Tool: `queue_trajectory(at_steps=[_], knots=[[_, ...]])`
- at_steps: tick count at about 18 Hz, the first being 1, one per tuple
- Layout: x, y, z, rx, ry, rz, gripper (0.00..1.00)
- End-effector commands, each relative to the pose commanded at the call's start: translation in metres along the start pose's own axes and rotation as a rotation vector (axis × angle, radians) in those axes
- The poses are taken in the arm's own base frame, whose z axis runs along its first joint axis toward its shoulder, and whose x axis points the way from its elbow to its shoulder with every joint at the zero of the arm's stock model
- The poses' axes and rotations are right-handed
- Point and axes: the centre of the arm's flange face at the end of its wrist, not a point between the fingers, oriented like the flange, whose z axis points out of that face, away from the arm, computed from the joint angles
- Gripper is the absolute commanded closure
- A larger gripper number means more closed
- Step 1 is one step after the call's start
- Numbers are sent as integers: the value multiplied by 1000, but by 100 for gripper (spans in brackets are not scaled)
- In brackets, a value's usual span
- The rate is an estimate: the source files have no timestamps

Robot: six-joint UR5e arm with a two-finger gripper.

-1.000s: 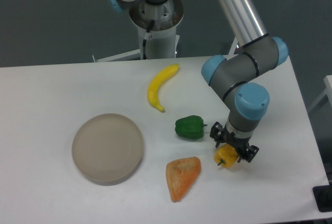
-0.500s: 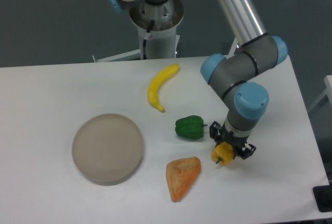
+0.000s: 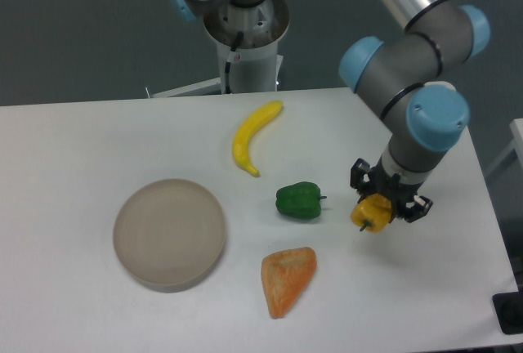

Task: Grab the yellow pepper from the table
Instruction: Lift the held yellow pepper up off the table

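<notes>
At the right of the frame, the gripper (image 3: pixel 382 206) pinched the yellow pepper (image 3: pixel 370 212) above the table (image 3: pixel 98 140); the pick-up looked essentially done.

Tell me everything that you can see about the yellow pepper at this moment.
The yellow pepper is small, glossy and rounded, yellow with an orange tint, and looks like smooth plastic. A short dark stem sticks out at its lower left, so it sits tilted. The gripper is closed on it from above, black fingers on either side. It appears lifted off the white table, to the right of the green pepper; nothing else touches it.
</notes>
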Motion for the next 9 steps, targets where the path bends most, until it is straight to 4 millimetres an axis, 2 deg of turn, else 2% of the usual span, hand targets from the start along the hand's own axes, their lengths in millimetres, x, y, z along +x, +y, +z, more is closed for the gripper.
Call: queue_trajectory(at_steps=[5,9], knots=[[-5,1,6,1,-3,5,99],[-5,-2,4,2,-9,141,100]])
